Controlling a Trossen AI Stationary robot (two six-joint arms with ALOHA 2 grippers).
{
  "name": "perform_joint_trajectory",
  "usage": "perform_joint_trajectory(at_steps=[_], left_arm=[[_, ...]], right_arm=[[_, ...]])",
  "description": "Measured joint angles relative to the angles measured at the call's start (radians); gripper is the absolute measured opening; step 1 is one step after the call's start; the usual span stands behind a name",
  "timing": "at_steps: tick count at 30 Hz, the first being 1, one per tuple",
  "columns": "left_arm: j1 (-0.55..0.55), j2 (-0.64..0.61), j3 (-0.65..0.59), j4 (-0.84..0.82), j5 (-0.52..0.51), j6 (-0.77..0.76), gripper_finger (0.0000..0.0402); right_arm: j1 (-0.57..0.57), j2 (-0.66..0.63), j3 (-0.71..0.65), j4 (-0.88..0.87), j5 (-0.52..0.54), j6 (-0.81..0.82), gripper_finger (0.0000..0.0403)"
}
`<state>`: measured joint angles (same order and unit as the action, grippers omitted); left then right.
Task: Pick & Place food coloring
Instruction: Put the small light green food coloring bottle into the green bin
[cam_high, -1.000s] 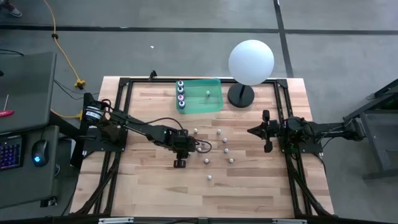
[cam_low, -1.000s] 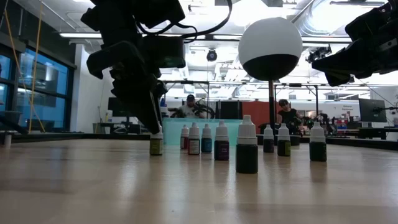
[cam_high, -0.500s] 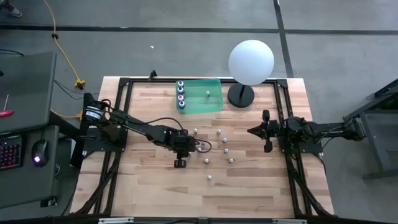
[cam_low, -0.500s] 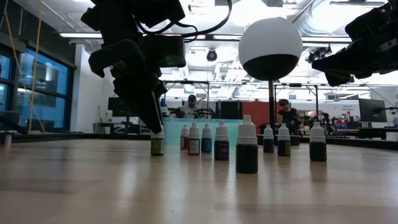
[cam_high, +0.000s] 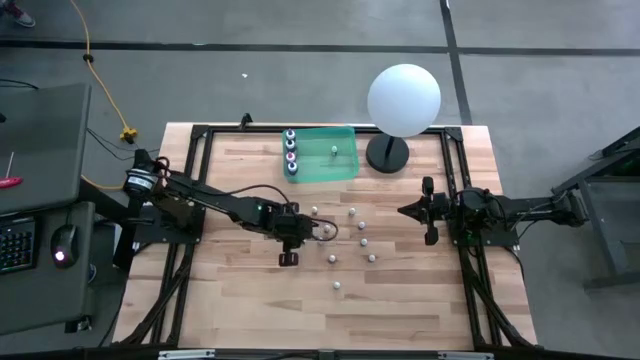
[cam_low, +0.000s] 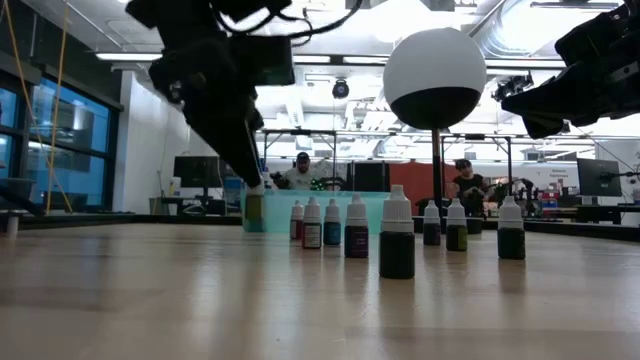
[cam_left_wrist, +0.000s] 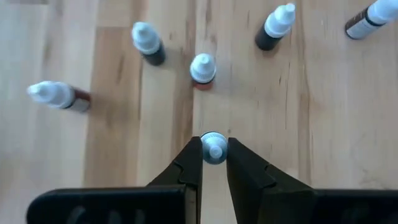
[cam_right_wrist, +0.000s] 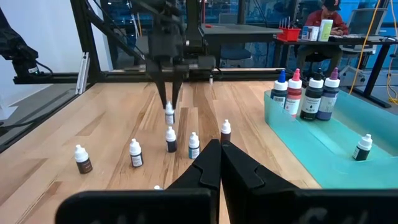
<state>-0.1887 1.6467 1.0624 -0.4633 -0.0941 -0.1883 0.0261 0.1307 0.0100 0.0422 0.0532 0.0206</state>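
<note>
In the low view the left gripper (cam_low: 255, 190) now holds a small bottle (cam_low: 255, 208) clear of the table (cam_low: 150, 300), where a second ago that bottle stood on the wood beneath the fingers; the pinch has closed on the white cap and the lift has begun, so I judge the pick done and the carry to the green tray (cam_high: 340, 165) next; the wrist view shows the two dark fingers clamped on either side of the cap (cam_left_wrist: 214, 149), and the low view shows the bottle's olive-yellow body below a white top; from above, this gripper (cam_high: 289, 258) sits left of the loose bottles (cam_high: 352, 240) scattered mid-table, each tiny, white-capped, dark or coloured in the body; the tray at the far edge already holds a row of four larger bottles (cam_high: 291, 152) and one small one (cam_high: 333, 151); further right, the right gripper (cam_high: 431, 238) waits with fingers pressed together on nothing, near the table's right side
</note>
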Motion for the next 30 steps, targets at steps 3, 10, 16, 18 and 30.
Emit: perform_joint_trajectory(at_steps=[3,10,16,18,30], left_arm=[[0.0,-0.021,0.052,-0.061,-0.006,0.0,0.0042],[0.019,-0.028,0.27,-0.29,-0.016,-0.04,0.0042],[0.088,-0.028,0.469,-0.403,-0.004,-0.082,0.0042],[0.119,-0.029,0.536,-0.437,-0.001,-0.081,0.0042],[0.421,-0.005,0.74,-0.51,0.067,0.0,0.0042]], right_arm=[[0.0,0.0,0.0,0.0,0.0,0.0,0.0],[0.0,0.0,0.0,0.0,0.0,0.0,0.0],[0.0,0.0,0.0,0.0,0.0,0.0,0.0],[0.0,0.0,0.0,0.0,0.0,0.0,0.0],[0.0,0.0,0.0,0.0,0.0,0.0,0.0]])
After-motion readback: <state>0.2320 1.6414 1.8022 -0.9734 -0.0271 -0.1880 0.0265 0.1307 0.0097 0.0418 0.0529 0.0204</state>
